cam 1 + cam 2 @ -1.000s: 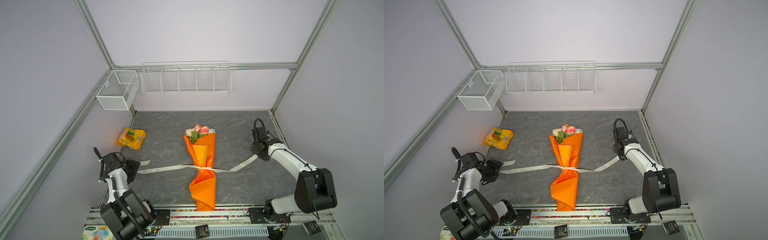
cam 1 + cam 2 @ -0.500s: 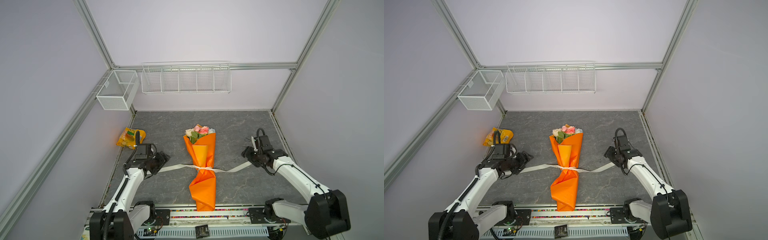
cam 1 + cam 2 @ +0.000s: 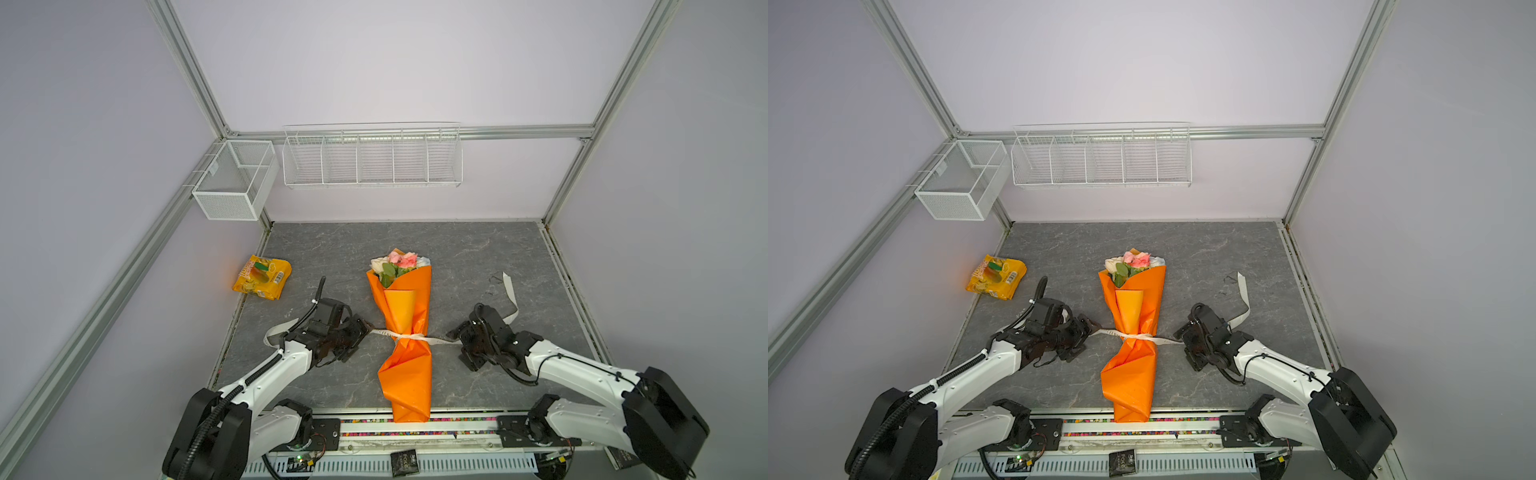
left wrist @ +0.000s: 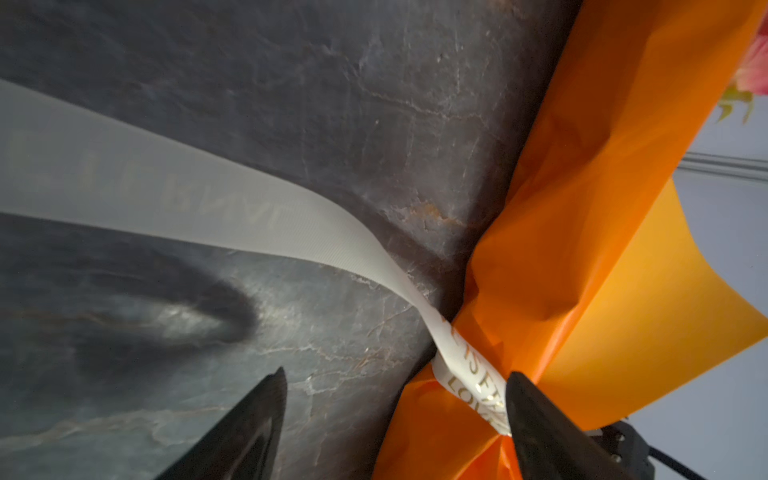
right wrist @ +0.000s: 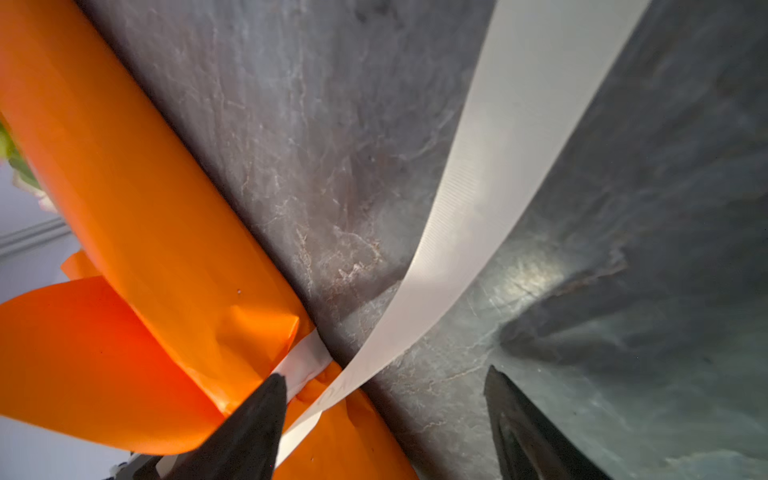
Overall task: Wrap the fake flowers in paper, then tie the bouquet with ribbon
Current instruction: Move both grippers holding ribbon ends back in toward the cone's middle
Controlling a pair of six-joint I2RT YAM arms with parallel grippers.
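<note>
Bouquet of fake flowers [image 3: 405, 316] lies mid-table in orange paper, with the ribbon [image 3: 434, 340] cinched round its waist. Left gripper [image 4: 397, 374] and right gripper [image 5: 384, 372] flank the wrap, jaws wide, gripping nothing (tails just pass between). Step looks like grabbing tails for the knot. Next: pinch each close in, then cross.

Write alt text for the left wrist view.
A cream printed ribbon crosses the dark stone table and wraps the cinched waist of the bouquet in orange paper. The left tool is open, its two dark fingertips standing either side of that wrap, gripping nothing.
</note>
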